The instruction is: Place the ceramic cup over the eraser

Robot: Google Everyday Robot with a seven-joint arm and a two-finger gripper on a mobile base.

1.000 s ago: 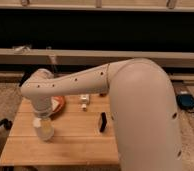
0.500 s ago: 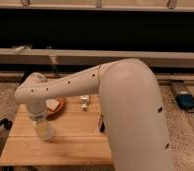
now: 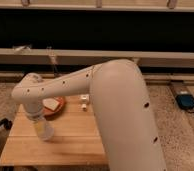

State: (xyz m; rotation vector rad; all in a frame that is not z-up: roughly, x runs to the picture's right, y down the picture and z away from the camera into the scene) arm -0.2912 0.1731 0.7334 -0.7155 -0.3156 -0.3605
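Presently found the hand [image 3: 38, 123] low over the left part of the wooden table [image 3: 75, 145], pointing down at the end of a thick white arm [image 3: 115, 100] reaching in from picture-right. Noted the ceramic cup [image 3: 45, 133] directly beneath the hand, upright and right up against it. The hand is open, not clamped on the cup. The cup is resting on the table, not held clear. Recorded an orange-brown plate [image 3: 59, 107] just behind the hand, bearing a pale flat item [image 3: 51, 104]. Logged a small white block [image 3: 83, 102] farther to picture-right of the hand, near the plate but apart.
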